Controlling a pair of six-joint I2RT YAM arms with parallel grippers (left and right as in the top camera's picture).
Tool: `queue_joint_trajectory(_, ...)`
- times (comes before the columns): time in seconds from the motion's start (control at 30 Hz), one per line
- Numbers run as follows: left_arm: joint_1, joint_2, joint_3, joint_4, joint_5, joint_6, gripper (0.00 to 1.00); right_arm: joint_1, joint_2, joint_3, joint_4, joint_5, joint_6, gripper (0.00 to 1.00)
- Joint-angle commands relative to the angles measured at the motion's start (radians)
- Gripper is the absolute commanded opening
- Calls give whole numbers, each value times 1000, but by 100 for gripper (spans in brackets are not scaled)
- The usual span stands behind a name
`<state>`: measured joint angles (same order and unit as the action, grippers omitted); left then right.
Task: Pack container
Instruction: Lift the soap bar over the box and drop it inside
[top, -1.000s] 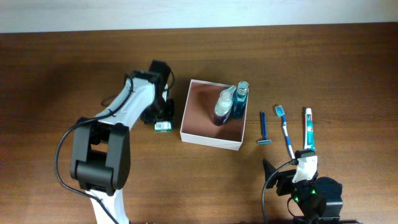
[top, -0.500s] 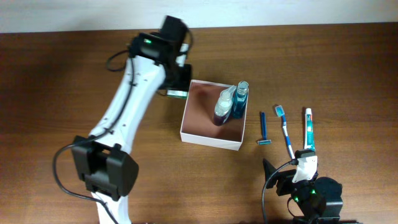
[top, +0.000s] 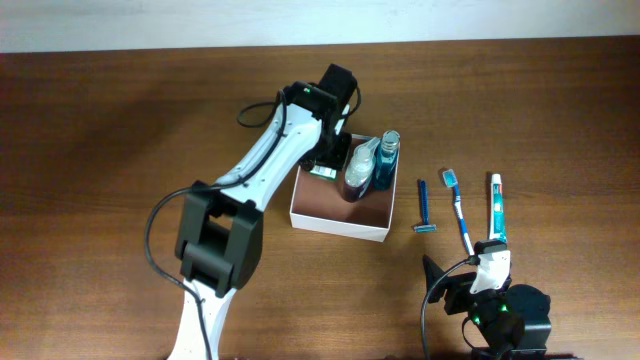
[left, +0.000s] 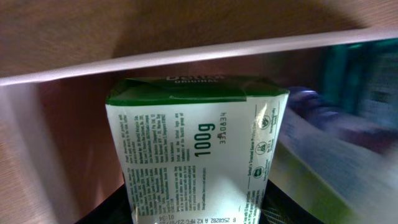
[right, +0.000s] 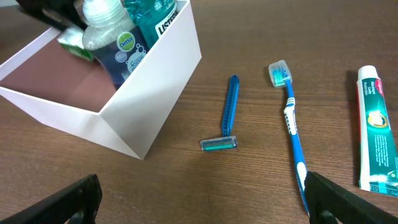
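Toiletries lay about the counter (top: 100, 150), and a little right of its middle sat the box (top: 338, 227), square and shallow, white outside and pinkish-brown within. Two bottles stood close together in its far right corner, a purple spray bottle (top: 358, 172) and a blue one (top: 386, 160) just behind it. The left arm reached across from the near side, and its left hand (top: 325, 160) hung over the box's far left part, closed on a green-and-white packet (left: 199, 155). From the wrist view the packet filled about a third of the frame, its green end pointing toward the box's white far wall. Whether it touched the floor of the box I could not tell. To the right of the box, on bare wood, a blue razor (top: 424, 207) lay just beside the wall without touching it. A toothbrush (top: 460, 210) came next and then a tube of toothpaste (top: 497, 207), all three roughly parallel and apart from one another. The right hand (right: 202, 183) sat low at the counter's near edge, close to the near ends of the toothbrush and tube. Its jaws were spread wide and held nothing.
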<state>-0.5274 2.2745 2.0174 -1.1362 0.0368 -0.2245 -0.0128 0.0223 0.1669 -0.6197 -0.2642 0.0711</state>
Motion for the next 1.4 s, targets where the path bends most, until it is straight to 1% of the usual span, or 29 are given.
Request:
queue_joint_trajectory(0.0, 4, 40, -6, 8, 0, 8, 39, -7, -8, -5, -1, -10, -3, 99)
queue_joint_trajectory(0.03, 4, 49, -6, 11, 0, 9, 39, -7, -8, -5, -1, -10, -3, 99)
queue_joint_trajectory(0.07, 5, 51, -6, 14, 0, 8, 46, -7, -8, -5, -1, -10, -3, 99)
queue_joint_trajectory(0.17, 6, 66, -6, 26, 0, 9, 61, -7, -8, -5, -1, -10, -3, 99)
queue_joint_trajectory(0.23, 6, 66, -6, 26, 1, 9, 72, -7, -8, -5, -1, -10, -3, 99)
queue_joint_trajectory(0.33, 7, 64, 16, 6, 1, 9, 82, -7, -8, -5, -1, -10, -3, 99)
queue_joint_trajectory(0.37, 8, 64, 34, -13, 1, 9, 93, -7, -8, -5, -1, -10, -3, 99)
queue_joint_trajectory(0.4, 9, 64, 55, -34, 1, 9, 99, -7, -8, -5, -1, -10, -3, 99)
queue_joint_trajectory(0.6, 29, 55, 257, -215, 0, 8, 99, -7, -8, -5, -1, -10, -3, 99)
queue_joint_trajectory(0.77, 41, 55, 502, -394, -1, 9, 99, -7, -8, -5, -1, -10, -3, 99)
queue_joint_trajectory(0.83, 44, 55, 599, -470, -20, 9, 99, -7, -8, -5, -1, -10, -3, 99)
queue_joint_trajectory(0.9, 50, 54, 704, -552, -73, 9, 99, -7, -8, -5, -1, -10, -3, 99)
queue_joint_trajectory(0.93, 54, 53, 723, -552, -82, 20, 99, -7, -8, -5, -1, -10, -3, 99)
queue_joint_trajectory(0.97, 66, 16, 735, -552, -89, 36, 100, -7, -8, -5, -1, -10, -3, 99)
queue_joint_trajectory(1.1, 117, -78, 735, -552, -90, 36, 99, -7, -8, -5, -1, -10, -3, 99)
queue_joint_trajectory(1.23, 200, -207, 735, -552, -93, 52, 99, -7, -8, -5, -1, -10, -3, 99)
queue_joint_trajectory(1.37, 295, -338, 735, -552, -136, 55, 99, -7, -8, -5, -1, -10, -3, 99)
